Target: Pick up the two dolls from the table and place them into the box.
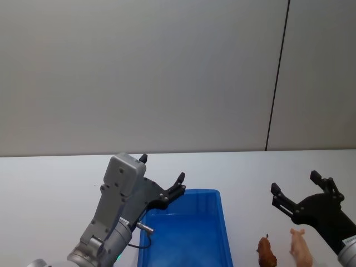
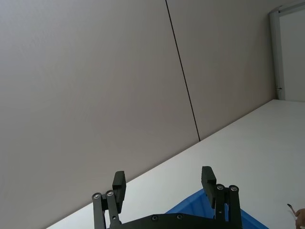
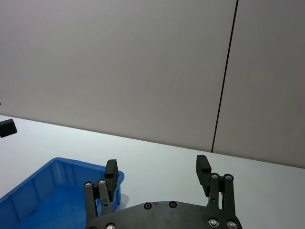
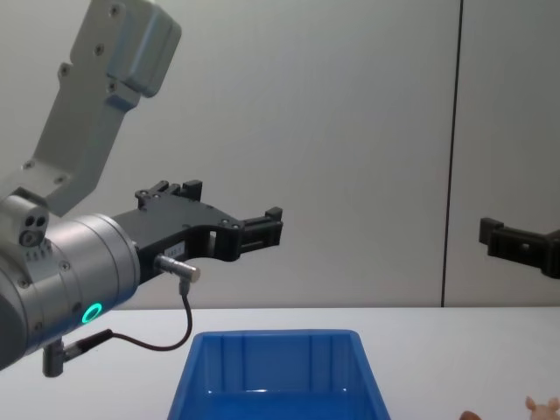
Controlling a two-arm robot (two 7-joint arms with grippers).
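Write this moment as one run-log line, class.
left gripper: open, raised over box | right gripper: open, raised at right | brown doll, pink doll: on table right of box

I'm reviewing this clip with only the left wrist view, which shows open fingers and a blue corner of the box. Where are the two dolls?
Observer: In the head view both stand on the table to the right of the box. The reddish-brown doll is nearer it and the pink doll is farther right.
Operator: Where is the right gripper?
Observer: The right gripper hovers open, raised over the table near the dolls, and holds nothing.
Operator: How high is the left gripper?
Observer: In the chest view the left gripper hangs well above the box rim.
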